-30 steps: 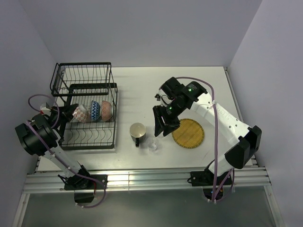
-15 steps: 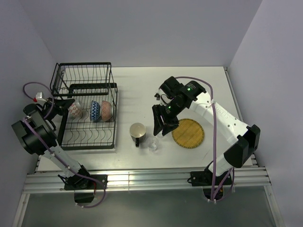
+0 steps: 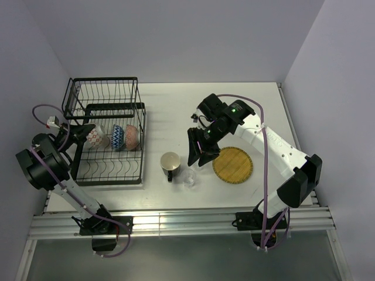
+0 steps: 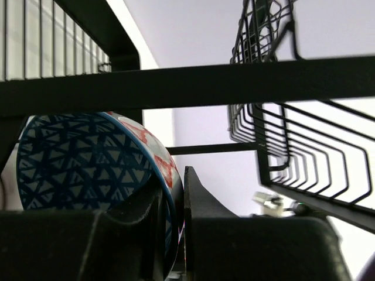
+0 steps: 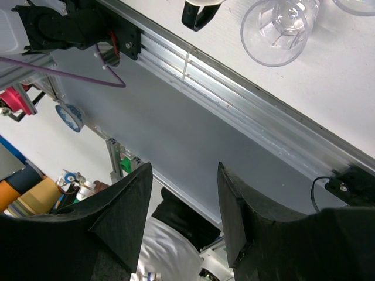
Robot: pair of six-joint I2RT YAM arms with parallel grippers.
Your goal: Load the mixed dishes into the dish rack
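The dish rack (image 3: 111, 182) stood at the 9 o'clock side of the white surface (image 3: 176, 105), with its raised upper basket (image 3: 105, 93) toward 12 o'clock. Three patterned bowls stood on edge in a row in the lower tier. A pale bowl (image 3: 97, 138) was at the 9 o'clock end, a blue bowl (image 3: 118, 137) in the middle and an orange-red bowl (image 3: 132, 136) at the 3 o'clock end. The left end effector (image 3: 87, 131) reached in from 9 o'clock with its fingers together, clamped on the rim of the pale bowl. The left wrist view showed a thin bowl rim pinched between the two fingers, under a black rack bar.

Near the middle of the surface a dark mug (image 3: 170, 162) with a cream inside stood upright, its handle toward 6 o'clock. A clear glass (image 3: 188, 178) stood just beside the mug at its 4 o'clock. A yellow round plate (image 3: 232, 164) lay flat at 3 o'clock from the mug, apart from it. The right end effector (image 3: 199, 161) hung above the surface between mug and plate, its fingers apart and nothing between them.
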